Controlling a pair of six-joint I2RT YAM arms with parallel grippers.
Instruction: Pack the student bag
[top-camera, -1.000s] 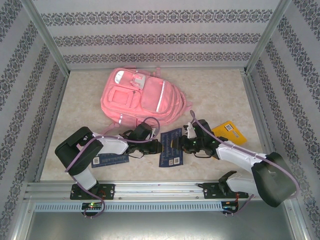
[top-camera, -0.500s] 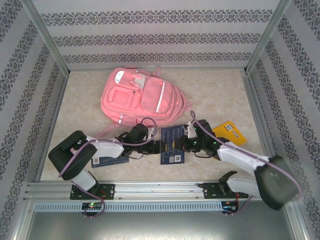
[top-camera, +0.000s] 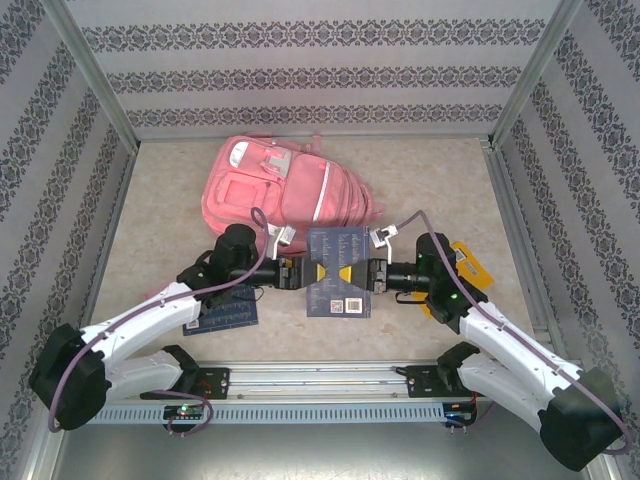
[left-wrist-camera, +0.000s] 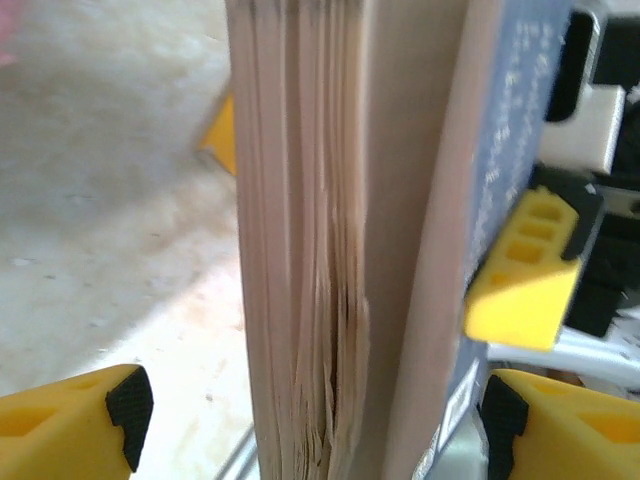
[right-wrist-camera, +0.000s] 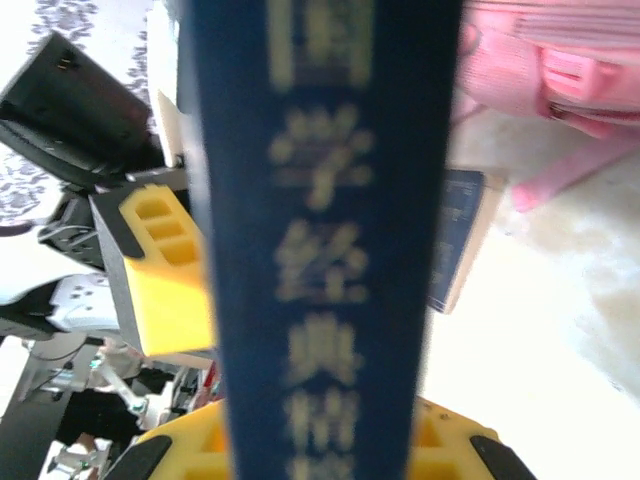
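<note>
1. The student bag (top-camera: 280, 195) lies flat on the table (top-camera: 430, 180), front pockets up. In the right wrist view a corner of its pink fabric (right-wrist-camera: 560, 60) shows past the book.
2. A blue book (top-camera: 338, 270) hangs just off the near edge of the bag, cover turned up and clear of the tabletop.
3. The right gripper (top-camera: 352, 273) comes at this book from the side away from the bag's pockets. Its claw is clamped narrow on the spine end. Its own camera shows the printed spine (right-wrist-camera: 330, 200) rising from between its yellow fingers (right-wrist-camera: 455, 445).
4. The left gripper (top-camera: 322, 273) meets the same book from the opposite side, also near the bag's near edge. Its claw stands wide, straddling the page edge (left-wrist-camera: 310, 250). One yellow fingertip (left-wrist-camera: 70, 415) is well off the pages, with bare table showing in the gap. The other (left-wrist-camera: 560, 425) sits beside the cover.
5. The two grippers point at each other across the cover. A finger of the right gripper (left-wrist-camera: 525, 270) rests on the blue cover in the left wrist view.
6. A second blue book (top-camera: 228, 316) lies flat on the table nearer the arm bases than the bag, under the left arm.
7. A yellow book (top-camera: 470, 262) lies on the table to the right of the bag, beside the right arm.
</note>
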